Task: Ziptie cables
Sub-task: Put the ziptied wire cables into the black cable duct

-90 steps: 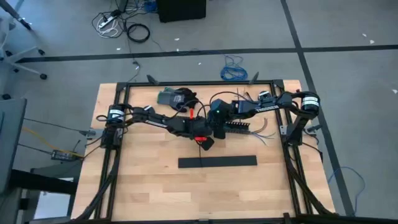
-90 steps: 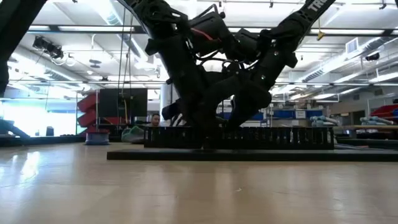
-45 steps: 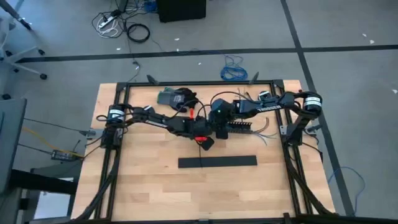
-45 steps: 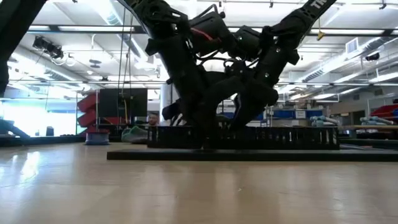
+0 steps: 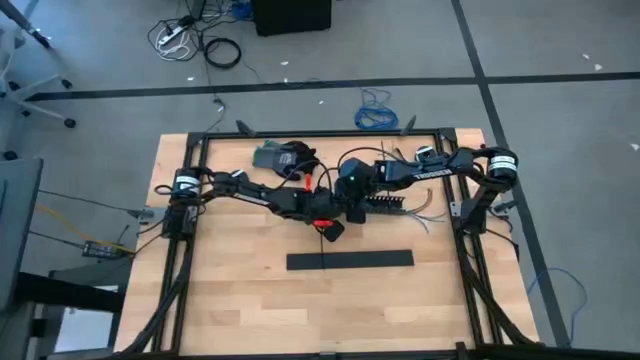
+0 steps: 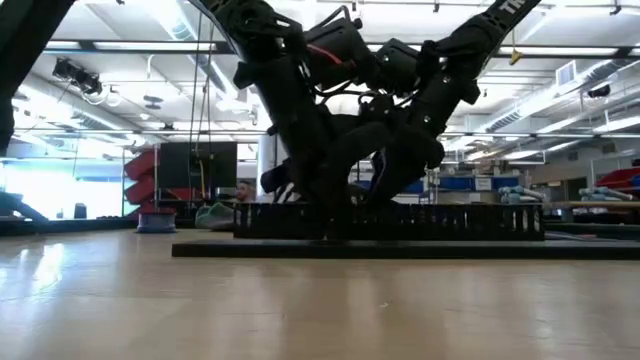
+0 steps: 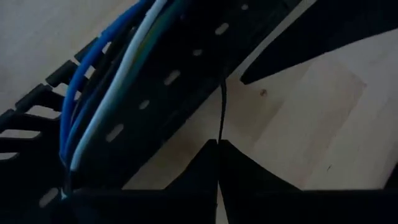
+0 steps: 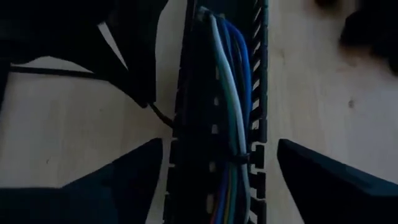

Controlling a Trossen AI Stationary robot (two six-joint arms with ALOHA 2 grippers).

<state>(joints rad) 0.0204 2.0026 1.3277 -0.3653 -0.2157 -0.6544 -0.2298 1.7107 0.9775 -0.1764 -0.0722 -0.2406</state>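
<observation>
Table: both wrist views show tied cables.

Around the slotted duct room is tight: both arms crowd over its left end, the left tool just beside it. The flat black bar lies nearer the front; bare worktop beyond it stays open.

The overhead view is evenly lit and fairly soft, with faint shadows on the table; the table-level view looks into bright ceiling lights and glaring windows at far left, so both arms read as black silhouettes; the wood nearest is out of focus; both wrist views are dim, close and blurred, the cables the brightest part.
</observation>
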